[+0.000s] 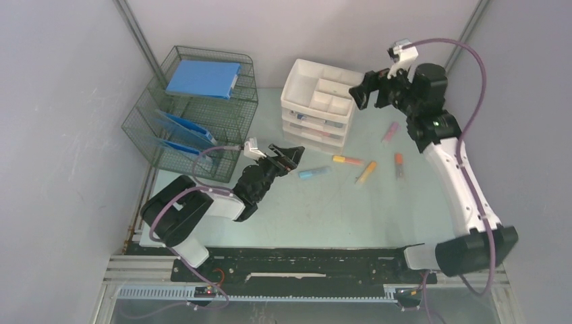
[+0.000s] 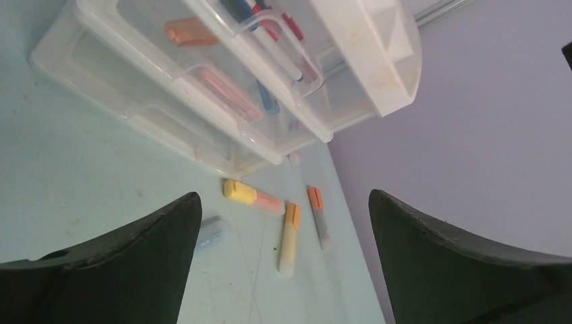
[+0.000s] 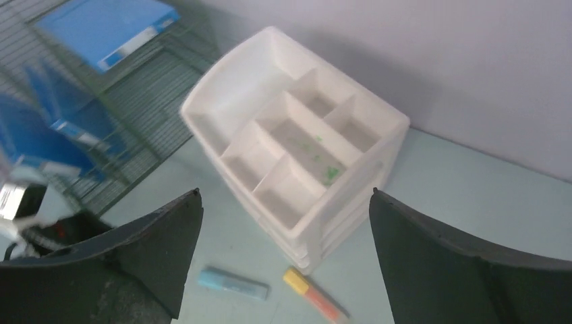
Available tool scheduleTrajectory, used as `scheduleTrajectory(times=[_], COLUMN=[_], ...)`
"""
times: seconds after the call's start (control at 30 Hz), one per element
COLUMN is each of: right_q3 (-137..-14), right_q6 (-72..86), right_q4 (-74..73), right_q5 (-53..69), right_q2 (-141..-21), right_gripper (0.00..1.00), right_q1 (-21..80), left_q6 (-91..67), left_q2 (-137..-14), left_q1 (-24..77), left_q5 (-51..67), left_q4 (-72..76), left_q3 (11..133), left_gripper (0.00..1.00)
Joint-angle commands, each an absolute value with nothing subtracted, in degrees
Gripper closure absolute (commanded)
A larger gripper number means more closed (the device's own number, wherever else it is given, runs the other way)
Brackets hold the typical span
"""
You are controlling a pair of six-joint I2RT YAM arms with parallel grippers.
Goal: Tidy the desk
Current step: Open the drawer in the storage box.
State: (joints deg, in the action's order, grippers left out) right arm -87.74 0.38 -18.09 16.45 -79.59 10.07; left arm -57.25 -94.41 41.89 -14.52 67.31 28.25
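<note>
I have both arms over the desk point(image 1: 317, 216), the pale mint-green top that fills the middle of the overhead view, from the black front rail point(image 1: 303, 260) back to the wall. The left gripper point(image 1: 291, 159) hangs low over the desk's left-centre. Its jaws are spread wide with nothing between them, and its wrist camera looks out past both fingers point(image 2: 128, 263) at the loose pens.

The right gripper point(image 1: 367, 93) is up at the back, just beside the right end of the white drawer unit point(image 1: 317, 101) and higher than its top tray. Its jaws are also spread wide and hold nothing. From that wrist I look down into the tray's divided compartments. The middle one has green marks on its floor (smudges or scraps, I cannot tell which). The left wrist view shows the drawers below are see-through, with pens lying inside.

Five pens lie loose on the desk in front of the unit:
- a blue highlighter point(image 1: 314, 173), nearest the left gripper
- a yellow-and-orange highlighter point(image 1: 347, 160)
- a yellow marker point(image 1: 366, 173), lying at a slant
- an orange-capped marker point(image 1: 398, 165)
- a pink marker point(image 1: 390, 131), further back near the right arm

None of them touches another.

At the back left stands a wire rack point(image 1: 222, 111) with a blue folder point(image 1: 202, 77) flat on its top shelf and more blue folders on the shelves beneath
</note>
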Motion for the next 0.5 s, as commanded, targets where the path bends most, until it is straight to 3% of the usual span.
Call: scheduleTrajectory(times=[0.0, 0.07, 0.17, 0.47], right_q3=[-83.2, -85.0, -84.3, -93.0], right_q6=[-4.5, -0.5, 3.3, 14.7], right_q4=[-12.8, -16.3, -17.8, -30.0], right_q5=[33.3, 35.8, 30.3, -3.5], right_q2=[-76.5, -78.6, -80.4, -92.2], right_gripper=[0.0, 0.0, 0.03, 0.09], right_q1=[5.7, 4.6, 5.7, 14.6], left_q6=[-49.1, -47.7, -50.3, -59.1], left_q2=[-87.7, -86.0, -85.4, -88.4], left_q1=[42.1, 41.8, 38.8, 34.5], left_q5=[-17.9, -18.1, -14.0, -8.3], left_q4=[63.3, 62.7, 63.1, 64.1], left_q3=[27.2, 26.7, 26.3, 25.9], left_gripper=[0.0, 0.0, 0.0, 0.0])
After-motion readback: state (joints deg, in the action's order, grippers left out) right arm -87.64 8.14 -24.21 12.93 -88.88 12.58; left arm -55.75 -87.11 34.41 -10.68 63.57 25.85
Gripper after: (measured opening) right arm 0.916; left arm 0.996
